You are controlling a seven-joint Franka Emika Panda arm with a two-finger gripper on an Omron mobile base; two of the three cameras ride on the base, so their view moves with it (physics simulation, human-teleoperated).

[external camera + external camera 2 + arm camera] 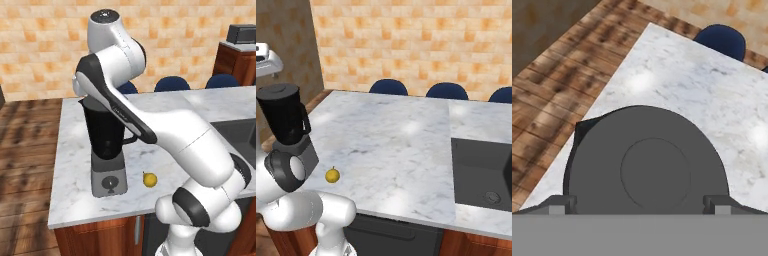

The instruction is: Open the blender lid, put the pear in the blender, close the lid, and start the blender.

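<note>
The blender [106,135] stands near the left end of the marble counter [170,107], its dark jar on a grey base [298,150] with a round front knob. The black blender lid [647,162] sits on the jar's rim, its raised centre knob [656,172] facing the hand view. My gripper [639,206] hovers directly above the lid, open wide, one fingertip [561,206] off each side of the cap and nothing between them. The white hand [266,59] hangs just over the lid [278,91]. The yellow pear [149,179] lies on the counter right of the base, also in the right base view [332,175].
A dark sink [481,172] is sunk into the counter's right part. Blue chairs [388,87] line the far edge. Wooden floor [547,75] lies beyond the counter's left edge. My own arm [150,125] crosses in front of the jar's top.
</note>
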